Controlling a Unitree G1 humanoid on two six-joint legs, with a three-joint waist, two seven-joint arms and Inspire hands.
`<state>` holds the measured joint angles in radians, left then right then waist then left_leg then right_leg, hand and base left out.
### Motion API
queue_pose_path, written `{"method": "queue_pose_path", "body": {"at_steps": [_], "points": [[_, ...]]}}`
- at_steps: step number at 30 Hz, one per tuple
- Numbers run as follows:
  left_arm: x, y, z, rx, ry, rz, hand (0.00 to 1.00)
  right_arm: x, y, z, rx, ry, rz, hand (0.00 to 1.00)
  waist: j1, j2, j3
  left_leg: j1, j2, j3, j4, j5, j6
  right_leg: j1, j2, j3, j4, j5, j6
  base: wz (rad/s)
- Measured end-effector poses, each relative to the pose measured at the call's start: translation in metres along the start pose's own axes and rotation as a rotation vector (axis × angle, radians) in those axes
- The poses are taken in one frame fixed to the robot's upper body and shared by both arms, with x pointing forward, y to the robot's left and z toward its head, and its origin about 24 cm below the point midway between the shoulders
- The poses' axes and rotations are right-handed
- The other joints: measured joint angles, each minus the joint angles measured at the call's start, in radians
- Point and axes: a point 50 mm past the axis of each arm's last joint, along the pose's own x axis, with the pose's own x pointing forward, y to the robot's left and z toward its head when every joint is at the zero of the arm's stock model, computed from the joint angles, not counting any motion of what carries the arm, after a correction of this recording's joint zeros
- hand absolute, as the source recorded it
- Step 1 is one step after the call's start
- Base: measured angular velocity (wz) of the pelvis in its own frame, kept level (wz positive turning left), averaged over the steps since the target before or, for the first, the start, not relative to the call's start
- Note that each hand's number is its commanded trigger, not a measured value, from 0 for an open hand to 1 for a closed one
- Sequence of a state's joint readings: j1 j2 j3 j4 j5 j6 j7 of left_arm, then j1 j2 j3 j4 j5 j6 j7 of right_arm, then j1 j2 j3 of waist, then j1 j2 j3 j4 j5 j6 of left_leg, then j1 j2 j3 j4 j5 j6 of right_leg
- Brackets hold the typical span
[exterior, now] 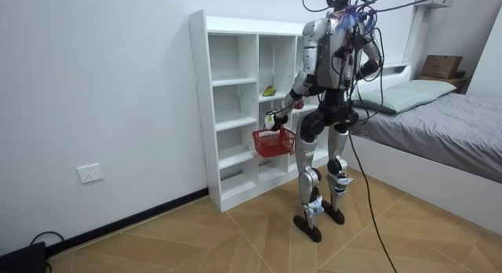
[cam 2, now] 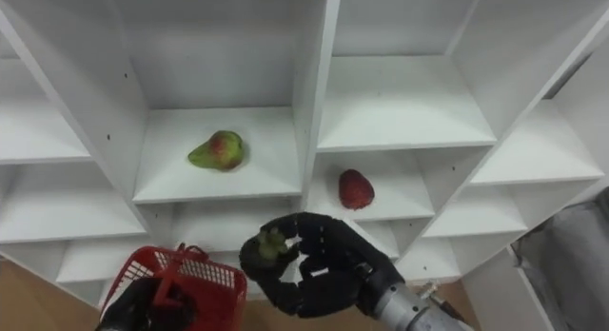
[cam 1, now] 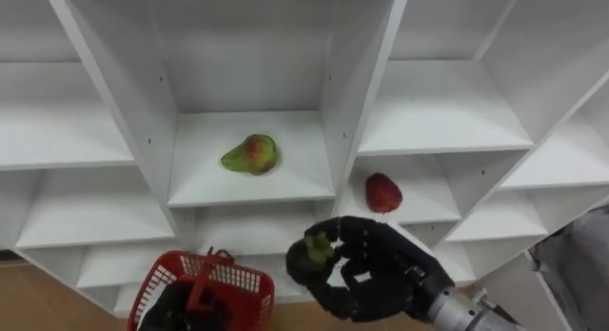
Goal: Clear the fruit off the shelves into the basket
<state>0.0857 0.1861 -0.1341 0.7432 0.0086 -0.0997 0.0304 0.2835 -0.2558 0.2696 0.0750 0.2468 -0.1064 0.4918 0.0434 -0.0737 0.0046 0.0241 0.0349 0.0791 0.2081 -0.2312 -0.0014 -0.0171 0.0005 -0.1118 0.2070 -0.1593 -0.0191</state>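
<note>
- Two hands busy: the left hand is clenched on the red basket handle.
- A green-red pear lies mid-shelf in the closet.
- The right hand grasps a small dark fruit with a green top just right of the basket's rim; it should release squarely over the opening.
- A red fruit sits at its shelf's left edge.

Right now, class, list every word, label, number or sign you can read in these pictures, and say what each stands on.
No text can be read anywhere.
The white closet, red basket, green-red fruit, red fruit and the small dark fruit with a green top in the right hand show no print.
The wall socket and brown box in the room view are too small to tell.
</note>
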Motion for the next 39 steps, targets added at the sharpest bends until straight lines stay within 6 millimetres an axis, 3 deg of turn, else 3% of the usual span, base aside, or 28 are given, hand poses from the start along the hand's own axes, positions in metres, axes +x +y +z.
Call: {"method": "queue_pose_path", "body": {"at_steps": [5, 7, 11, 13, 18, 39], "points": [[0.003, -0.006, 0.013, 0.016, -0.053, -0.029, 1.00, 0.001, -0.003, -0.017, 0.030, 0.072, -0.029, 1.00, 0.003, -0.001, 0.0025, -0.032, 0.003, 0.000, 0.019, 0.000, 0.000, -0.027, 0.001, -0.002, 0.006, 0.002, -0.003, -0.01], [0.005, -0.008, 0.020, 0.013, -0.081, -0.046, 1.00, 0.006, -0.007, -0.018, 0.004, 0.090, -0.027, 1.00, 0.000, 0.000, 0.0090, -0.071, 0.004, 0.000, 0.040, 0.000, 0.000, -0.061, -0.002, -0.008, 0.023, 0.004, -0.006, 0.00], [0.005, -0.013, 0.024, 0.019, -0.094, -0.084, 1.00, 0.010, -0.012, -0.032, 0.003, 0.164, -0.041, 1.00, -0.006, 0.007, 0.0142, -0.108, 0.005, -0.001, 0.061, 0.000, 0.000, -0.091, -0.004, -0.015, 0.034, 0.005, -0.007, 0.04], [0.005, -0.017, 0.025, 0.032, -0.098, -0.108, 1.00, 0.010, -0.013, -0.038, 0.009, 0.194, -0.058, 1.00, -0.007, 0.018, 0.0146, -0.123, 0.005, -0.002, 0.066, 0.000, 0.000, -0.109, -0.006, -0.018, 0.044, 0.005, -0.007, 0.02], [0.005, -0.026, 0.031, 0.018, -0.134, -0.168, 1.00, 0.016, -0.016, -0.050, 0.016, 0.255, -0.065, 1.00, -0.008, 0.036, 0.0046, -0.135, 0.005, -0.003, 0.068, 0.002, -0.001, -0.122, -0.014, -0.028, 0.050, 0.005, -0.007, 0.00], [-0.001, -0.053, 0.035, 0.076, -0.171, -0.401, 1.00, 0.020, -0.029, -0.064, -0.011, 0.337, -0.158, 1.00, -0.011, 0.039, 0.0083, -0.165, 0.001, -0.003, 0.073, 0.004, 0.001, -0.140, -0.016, -0.041, 0.036, 0.005, -0.007, 0.01]]}}
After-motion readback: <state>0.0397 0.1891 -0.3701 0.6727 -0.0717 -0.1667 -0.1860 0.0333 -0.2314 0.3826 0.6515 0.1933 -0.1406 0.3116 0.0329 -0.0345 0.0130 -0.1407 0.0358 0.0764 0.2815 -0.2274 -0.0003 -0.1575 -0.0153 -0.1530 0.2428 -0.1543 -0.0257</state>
